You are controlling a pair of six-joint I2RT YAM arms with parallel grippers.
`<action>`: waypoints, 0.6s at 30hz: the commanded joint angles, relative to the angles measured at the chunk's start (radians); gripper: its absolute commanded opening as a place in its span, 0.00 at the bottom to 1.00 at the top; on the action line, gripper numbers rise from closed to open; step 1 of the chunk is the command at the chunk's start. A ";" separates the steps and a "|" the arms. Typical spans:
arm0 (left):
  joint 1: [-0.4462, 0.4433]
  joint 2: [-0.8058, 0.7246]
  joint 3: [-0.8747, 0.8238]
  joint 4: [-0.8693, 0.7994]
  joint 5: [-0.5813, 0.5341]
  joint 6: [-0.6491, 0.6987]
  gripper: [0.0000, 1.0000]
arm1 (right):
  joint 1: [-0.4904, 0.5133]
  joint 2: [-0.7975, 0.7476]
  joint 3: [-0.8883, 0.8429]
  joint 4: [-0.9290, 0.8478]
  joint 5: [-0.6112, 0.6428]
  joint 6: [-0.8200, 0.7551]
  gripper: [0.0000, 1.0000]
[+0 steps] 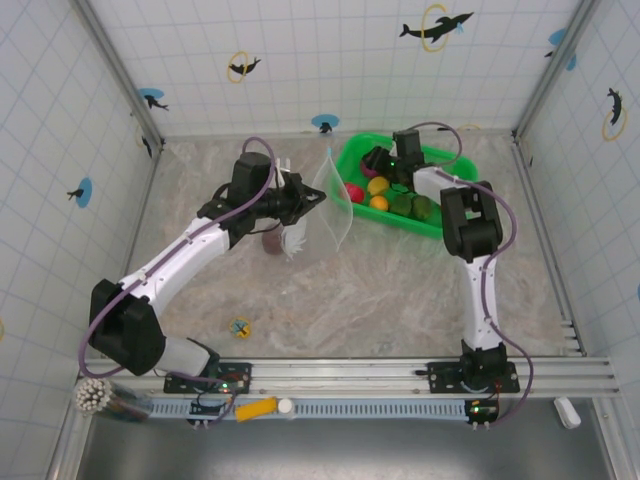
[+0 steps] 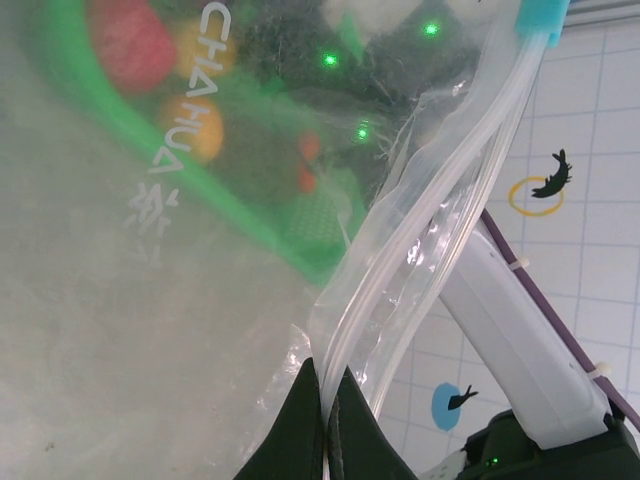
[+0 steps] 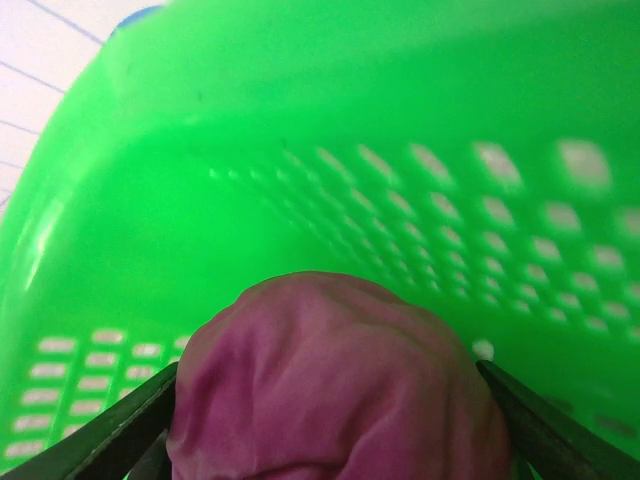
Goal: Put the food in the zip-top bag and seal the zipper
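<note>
The clear zip-top bag (image 1: 336,205) hangs upright at the middle of the table, just left of the green basket. My left gripper (image 1: 312,199) is shut on its edge. In the left wrist view the black fingers (image 2: 300,420) pinch the bag beside the zipper (image 2: 440,200), which runs up to a blue slider (image 2: 542,14). My right gripper (image 1: 376,160) is inside the basket, shut on a wrinkled purple food (image 3: 335,380) that sits between its fingers (image 3: 110,435). Red (image 1: 355,193), yellow (image 1: 378,185), orange (image 1: 379,203) and green (image 1: 403,205) foods lie in the basket. A dark maroon patch shows on the bag under the left arm.
The green mesh basket (image 1: 452,158) stands at the back right, close to the rear wall; its perforated wall (image 3: 480,200) is right ahead of the right gripper. Tiled walls close in the table on three sides. Small white print shows on the bag beside the maroon patch.
</note>
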 commanded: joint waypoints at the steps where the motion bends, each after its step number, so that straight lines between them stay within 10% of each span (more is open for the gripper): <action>1: 0.007 -0.010 -0.013 -0.006 -0.018 0.025 0.00 | -0.014 -0.129 -0.060 0.037 -0.047 -0.023 0.66; 18: 0.002 -0.113 -0.119 0.052 -0.030 -0.023 0.00 | 0.033 -0.814 -0.534 0.063 -0.118 -0.085 0.67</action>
